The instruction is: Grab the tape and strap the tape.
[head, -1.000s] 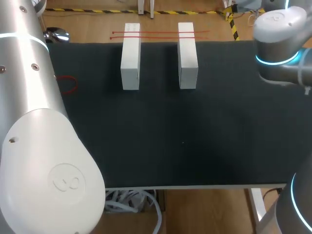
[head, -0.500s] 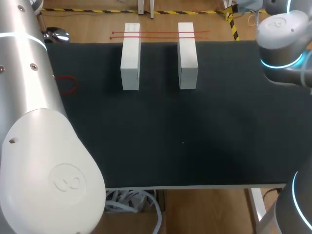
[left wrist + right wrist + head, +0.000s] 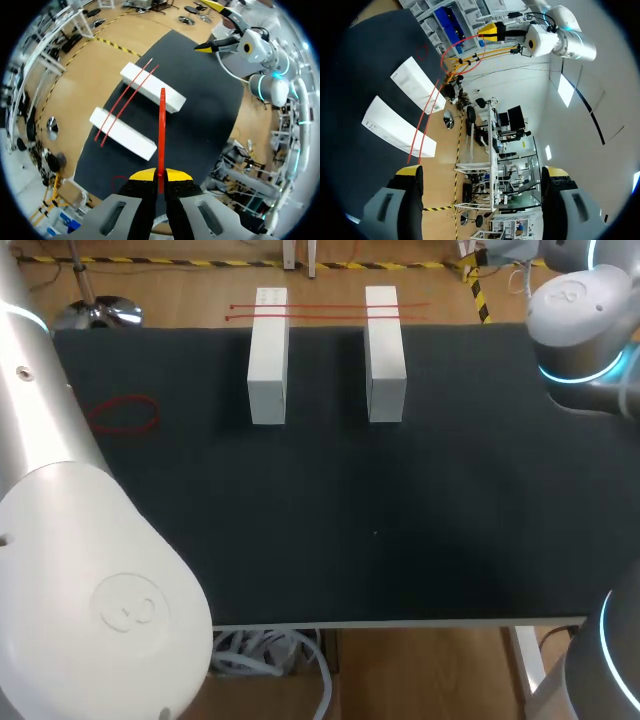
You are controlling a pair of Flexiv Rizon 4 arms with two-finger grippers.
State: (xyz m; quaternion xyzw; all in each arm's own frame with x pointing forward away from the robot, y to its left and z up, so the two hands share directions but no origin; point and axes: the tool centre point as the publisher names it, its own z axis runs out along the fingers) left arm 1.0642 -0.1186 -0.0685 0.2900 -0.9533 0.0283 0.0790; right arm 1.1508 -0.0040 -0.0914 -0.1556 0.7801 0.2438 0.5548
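Observation:
Two white blocks [image 3: 268,360] [image 3: 385,355] lie side by side at the table's far edge. Two thin red tapes [image 3: 325,310] rest across their far ends. A small red tape loop [image 3: 125,415] lies on the black mat at the left. In the left wrist view my left gripper [image 3: 160,175] is high above the table, shut on another red tape [image 3: 162,135] that sticks out ahead of its fingers. The right wrist view shows that tape [image 3: 462,52] curving into a loop below the left gripper [image 3: 492,31]. My right gripper [image 3: 482,172] is open and holds nothing, raised over the table's right side.
The black mat [image 3: 400,510] covers the table. My left arm's large silver link [image 3: 80,570] fills the near left of the head view. My right arm's elbow [image 3: 580,330] hangs over the far right corner.
My left arm has swung leftward, uncovering the whole red loop on the mat. My right arm shifted slightly to the right. Both grippers kept their state.

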